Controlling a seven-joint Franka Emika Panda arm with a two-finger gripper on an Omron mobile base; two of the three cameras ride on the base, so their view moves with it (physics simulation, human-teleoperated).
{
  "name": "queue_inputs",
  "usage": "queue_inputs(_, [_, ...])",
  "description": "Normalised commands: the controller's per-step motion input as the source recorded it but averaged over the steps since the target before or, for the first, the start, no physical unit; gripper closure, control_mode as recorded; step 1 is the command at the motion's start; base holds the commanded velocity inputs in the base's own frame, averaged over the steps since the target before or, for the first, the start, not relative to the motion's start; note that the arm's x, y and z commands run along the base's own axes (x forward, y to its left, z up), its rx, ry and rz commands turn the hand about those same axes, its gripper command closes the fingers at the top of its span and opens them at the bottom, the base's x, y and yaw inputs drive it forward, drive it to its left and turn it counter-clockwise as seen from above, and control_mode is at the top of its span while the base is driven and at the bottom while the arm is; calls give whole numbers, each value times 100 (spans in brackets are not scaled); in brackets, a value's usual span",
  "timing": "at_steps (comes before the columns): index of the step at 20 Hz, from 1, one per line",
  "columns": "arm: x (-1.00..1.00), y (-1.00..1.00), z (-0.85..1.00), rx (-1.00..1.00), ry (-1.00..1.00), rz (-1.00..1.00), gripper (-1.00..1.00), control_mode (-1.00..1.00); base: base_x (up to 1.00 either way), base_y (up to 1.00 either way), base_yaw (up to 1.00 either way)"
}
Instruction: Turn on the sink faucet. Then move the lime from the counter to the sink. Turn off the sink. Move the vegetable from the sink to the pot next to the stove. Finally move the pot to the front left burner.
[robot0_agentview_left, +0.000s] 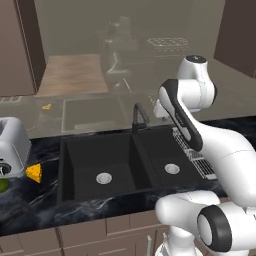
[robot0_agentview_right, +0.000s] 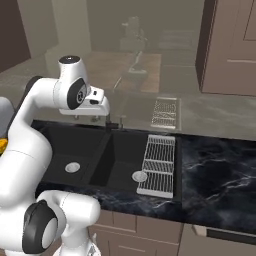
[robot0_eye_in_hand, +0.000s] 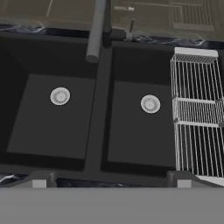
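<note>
No brand, label or writing can be read. The gripper (robot0_eye_in_hand: 109, 179) is held spread wide and empty above the sink (robot0_eye_in_hand: 98, 131), facing the sink faucet (robot0_eye_in_hand: 96, 30).

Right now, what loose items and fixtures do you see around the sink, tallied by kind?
Sink basins: 2, left, right
Drains: 2
Faucet: 1
Wire rack: 1
Toaster: 1
Cheese wedge: 1
Lime: 1
Total: 9

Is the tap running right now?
Off, it seems: no water falls from the sink faucet, and both sink basins look dry.
</note>
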Motion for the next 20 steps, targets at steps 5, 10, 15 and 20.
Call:
queue_inputs(5, [0, 0, 0, 0, 0, 0, -100, 100, 0, 39, -11])
queue_inputs(10, [0, 0, 0, 0, 0, 0, -100, 100, -20, 22, -4])
queue_inputs(15, [0, 0, 0, 0, 0, 0, -100, 100, -44, 0, 0])
queue_inputs(20, [0, 0, 0, 0, 0, 0, -100, 100, -19, 11, 0])
